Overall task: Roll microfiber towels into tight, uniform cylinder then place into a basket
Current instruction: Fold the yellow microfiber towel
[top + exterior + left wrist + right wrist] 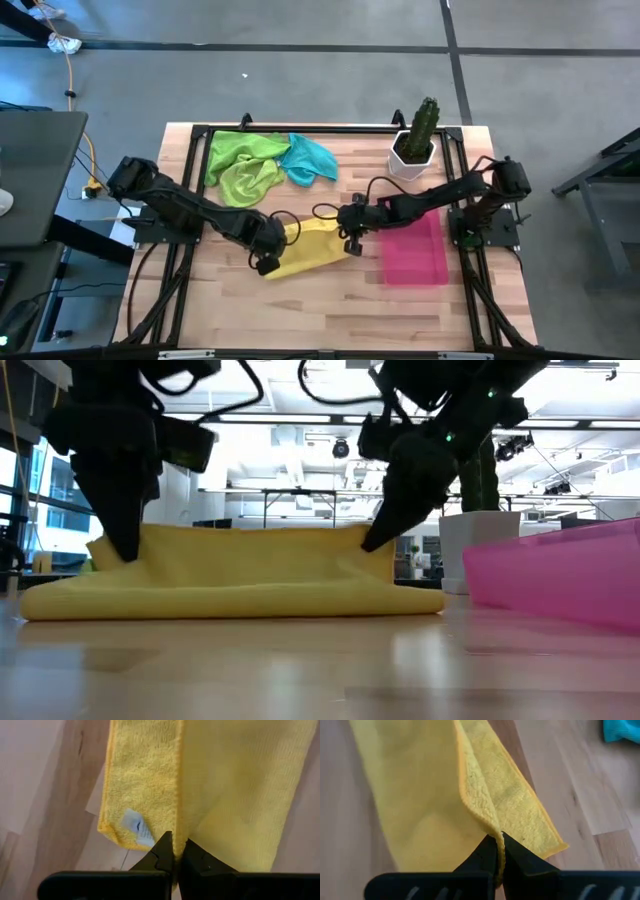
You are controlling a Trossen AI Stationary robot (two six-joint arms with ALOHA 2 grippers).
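The yellow towel (312, 248) lies mid-table, folded along its near side, with its lower layer flat on the wood. Its upper layer (260, 555) stands up between my two grippers. My left gripper (267, 262) is shut on that layer's left end, and my right gripper (352, 240) is shut on its right end. Two lime green towels (243, 165) and a teal towel (310, 160) lie crumpled at the far side. The pink basket (415, 252) sits on the table to the right of the yellow towel. My left gripper pinches the raised layer's hemmed edge (178, 832) between its two fingers, at the towel's left end. The fingers come from above, pointing almost straight down. That layer stands up from the fold, while the layer with the white label (136, 826) stays on the table. My right gripper pinches the raised layer's hemmed edge (492, 827) between its two fingers, at the towel's right end. The fingers slant down from the table's right. The edge runs fairly straight across to the other gripper, and the layer beneath (525, 815) lies on the wood.
A white pot with a green cactus (417, 142) stands at the far right, just behind the basket. A black frame (300, 129) runs along the table's far edge. Bare wood (330, 310) stretches between the yellow towel and the near edge.
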